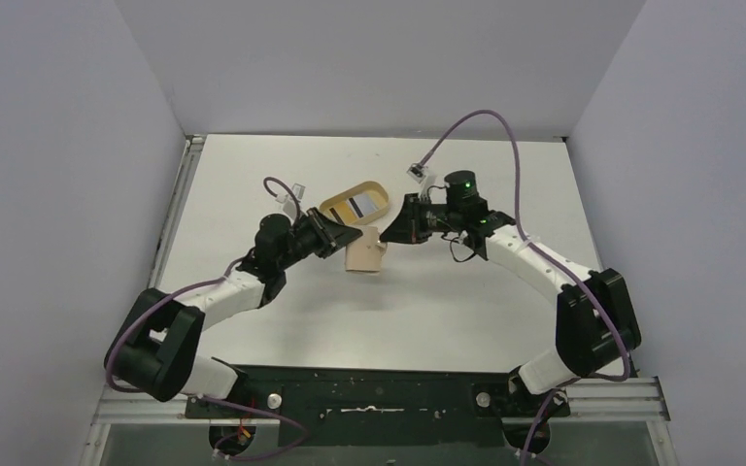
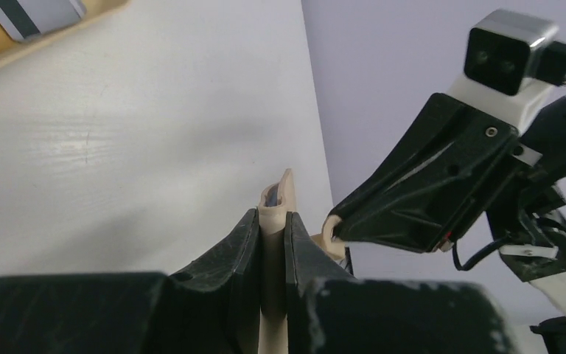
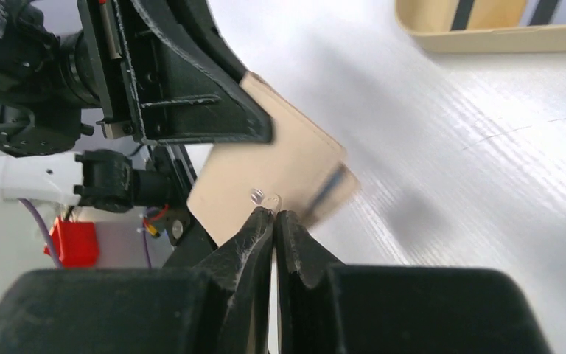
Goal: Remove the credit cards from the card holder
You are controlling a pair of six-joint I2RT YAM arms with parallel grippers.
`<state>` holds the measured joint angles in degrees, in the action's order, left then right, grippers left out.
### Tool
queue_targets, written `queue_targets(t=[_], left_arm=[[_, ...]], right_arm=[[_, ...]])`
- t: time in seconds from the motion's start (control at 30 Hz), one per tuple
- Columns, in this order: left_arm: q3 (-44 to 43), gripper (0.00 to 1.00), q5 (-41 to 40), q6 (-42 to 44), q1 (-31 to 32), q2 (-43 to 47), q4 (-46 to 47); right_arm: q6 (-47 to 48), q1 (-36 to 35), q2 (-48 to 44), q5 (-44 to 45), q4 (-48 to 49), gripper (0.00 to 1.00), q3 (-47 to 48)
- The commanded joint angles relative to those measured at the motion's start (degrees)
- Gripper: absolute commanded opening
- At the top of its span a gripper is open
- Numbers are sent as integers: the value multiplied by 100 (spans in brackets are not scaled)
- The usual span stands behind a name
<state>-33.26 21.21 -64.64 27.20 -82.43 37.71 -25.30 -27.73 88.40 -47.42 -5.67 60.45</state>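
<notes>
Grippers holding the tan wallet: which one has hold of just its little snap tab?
The right gripper: its tips pinch only the snap tab of the card holder, whereas the left gripper clamps the holder's folded body edge-on.

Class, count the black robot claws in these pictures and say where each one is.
2. The left claw grips one edge of the small tan-brown bifold card holder; the right claw pinches its snap tab opposite. None seem hidden.

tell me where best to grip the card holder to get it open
Probably by the small snap tab, from the right: it sticks out past the card holder's flat edge, while the left gripper clamps the opposite edge.
</notes>
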Motion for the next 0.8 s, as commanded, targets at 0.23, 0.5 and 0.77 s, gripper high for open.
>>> queue_targets(t=[0.23, 0.5, 0.77], left_arm=[[142, 0, -266, 506, -540, 978, -742], [9, 0, -621, 697, -440, 1359, -936], [-34, 0, -602, 693, -356, 1352, -751]], right_arm=[[-1187, 1157, -827, -195, 1859, 53, -897], [-836, 230, -1082, 1001, 1175, 99, -827], [-1815, -471, -660, 2760, 1628, 81, -1157]])
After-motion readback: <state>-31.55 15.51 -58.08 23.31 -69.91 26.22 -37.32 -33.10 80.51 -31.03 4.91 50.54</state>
